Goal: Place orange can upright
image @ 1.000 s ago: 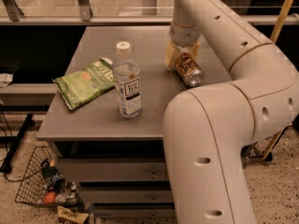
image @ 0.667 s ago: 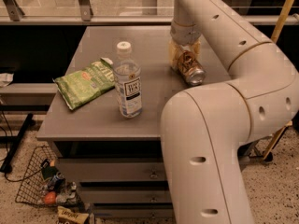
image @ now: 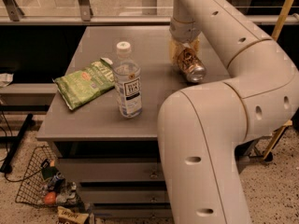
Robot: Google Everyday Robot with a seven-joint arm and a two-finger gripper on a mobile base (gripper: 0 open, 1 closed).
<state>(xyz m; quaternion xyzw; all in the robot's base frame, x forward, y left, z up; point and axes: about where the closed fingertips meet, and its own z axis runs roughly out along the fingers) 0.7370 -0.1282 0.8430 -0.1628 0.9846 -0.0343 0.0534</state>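
The orange can is tilted on its side at the back right of the grey table, with its shiny silver end toward the camera and low near the tabletop. My gripper comes down from the white arm above. Its pale yellowish fingers sit on either side of the can's upper part and are closed on it. The can's far end is hidden by the gripper.
A clear plastic bottle with a white cap stands upright mid-table. A green chip bag lies to its left. My own arm fills the right foreground. A wire basket with clutter sits on the floor at lower left.
The can and the gripper have shifted very slightly upward. The bottle and the bag have not moved.
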